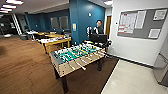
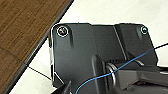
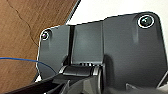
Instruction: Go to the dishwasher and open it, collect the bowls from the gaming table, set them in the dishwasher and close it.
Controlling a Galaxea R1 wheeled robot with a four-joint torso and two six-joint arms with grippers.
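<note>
1. Gaming table (image 1: 75, 58) on dark legs, standing on wood-look floor (image 1: 22, 65) (green field, rods across).
2. Pale tile floor (image 1: 130, 80) just beside, to the right.
3. Wooden tables (image 1: 56, 42) behind, cluttered.

A person (image 1: 98, 27) stands by a blue pillar (image 1: 75, 21); a noticeboard (image 1: 142, 23), perhaps papered, hangs opposite.

Both wrists over the floor, each one's dark plate and jointed bar close before its camera.
</note>
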